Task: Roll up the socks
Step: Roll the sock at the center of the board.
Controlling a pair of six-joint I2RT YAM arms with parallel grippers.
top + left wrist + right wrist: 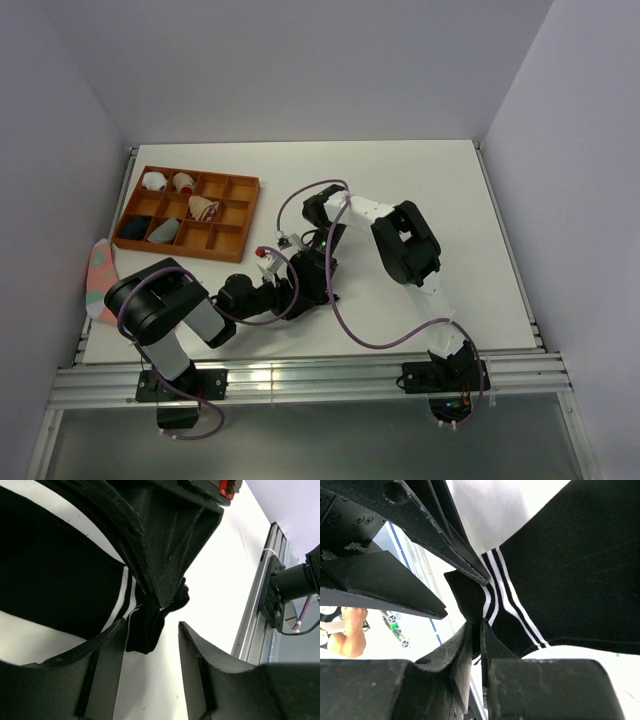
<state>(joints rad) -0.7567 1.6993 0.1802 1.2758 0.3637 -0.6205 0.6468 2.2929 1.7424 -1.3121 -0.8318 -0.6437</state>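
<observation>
Right gripper is pinched tight on the white-striped cuff of the short black knitted sock, spread unrolled on the white table; left gripper gapes beside it. Rolling, I judge, has barely started.

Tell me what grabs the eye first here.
Both arms meet mid-table over the black sock: the right gripper has its jaws pinched on the white-striped cuff, and the left gripper has its jaws apart either side of the bunched end. A wooden tray sits rear left, a pink sock at the left edge.
</observation>
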